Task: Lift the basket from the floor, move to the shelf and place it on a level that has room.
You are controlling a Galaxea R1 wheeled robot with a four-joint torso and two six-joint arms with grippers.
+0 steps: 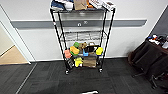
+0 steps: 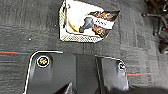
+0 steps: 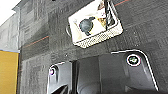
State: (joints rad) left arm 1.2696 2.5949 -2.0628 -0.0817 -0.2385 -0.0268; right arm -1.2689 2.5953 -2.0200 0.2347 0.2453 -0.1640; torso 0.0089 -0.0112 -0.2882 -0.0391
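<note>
Against the pale wall straight ahead stood the shelf (image 1: 82,40), with a strip of tan wooden flooring (image 1: 11,56) off to its left and a dark-draped bench (image 1: 150,57) to its right. Its top tier was crowded with boxes and blue cloth, the level (image 1: 82,36) below that looked bare, and the tier of colourful toys (image 1: 82,50) sat lower down. By my judgement the task had barely begun: the basket (image 2: 82,23) lay flat on the floor (image 2: 27,30), apart from both arms, so lifting, driving over and setting down were all left to do. From the left wrist it showed beyond the dark plate, cream weave along its near wall, holding a pale lining, a dark rounded object and what seemed a printed packet. From the right wrist the same basket (image 3: 95,23) showed tilted in the frame, resting on the carpet. Neither hand's fingers could be made out, so I cannot tell whether either was wide or narrow. What the basket's contents were stayed too blurred to name.
</note>
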